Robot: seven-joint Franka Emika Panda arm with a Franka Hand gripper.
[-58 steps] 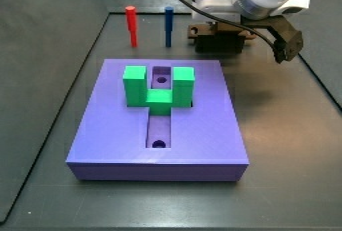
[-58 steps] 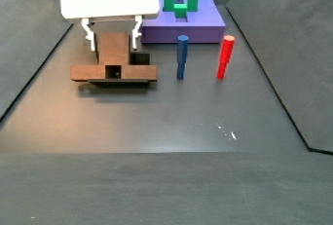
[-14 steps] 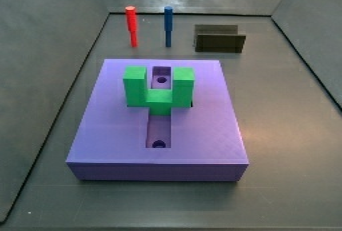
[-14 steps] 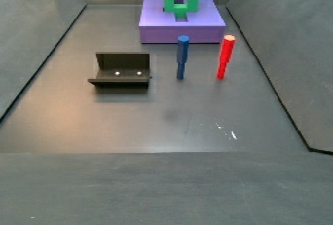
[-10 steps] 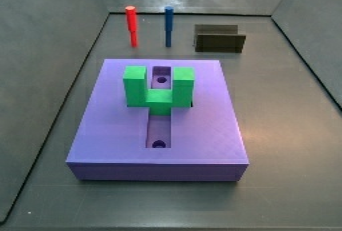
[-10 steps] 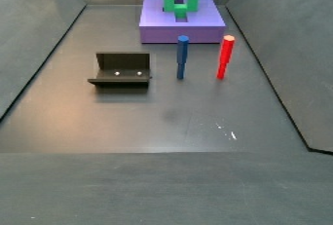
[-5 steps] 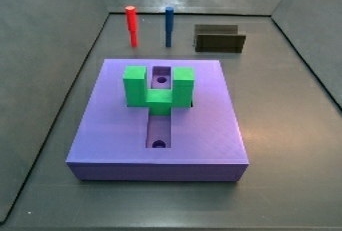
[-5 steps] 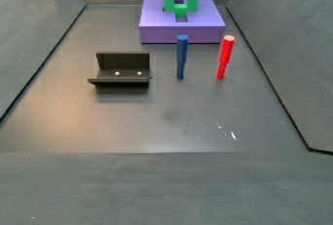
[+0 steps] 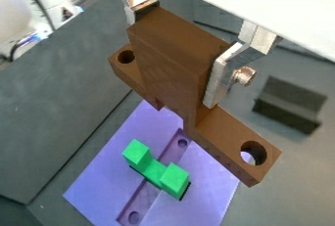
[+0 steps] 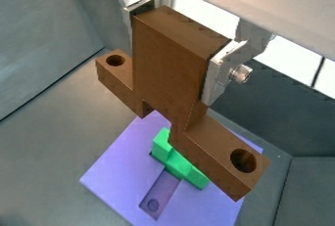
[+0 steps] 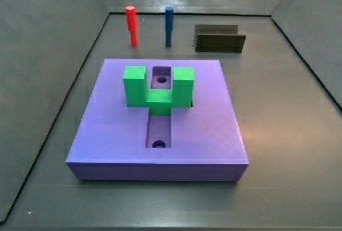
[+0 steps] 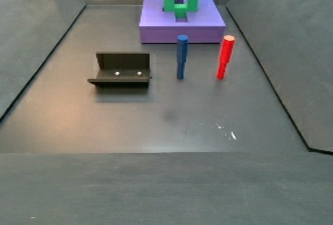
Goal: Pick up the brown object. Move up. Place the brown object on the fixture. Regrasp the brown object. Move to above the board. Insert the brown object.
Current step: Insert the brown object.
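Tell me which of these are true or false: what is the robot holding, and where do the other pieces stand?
1. The end effector grips the brown object high above the board. True.
2. The brown object lies on the fixture. False: the fixture is bare in both side views.
3. A green block sits on the board. True.
4. The red peg and blue peg stand on the board. False: they stand upright on the floor beside it.
5. The brown object has a round hole near each end. True, seen in both wrist views.
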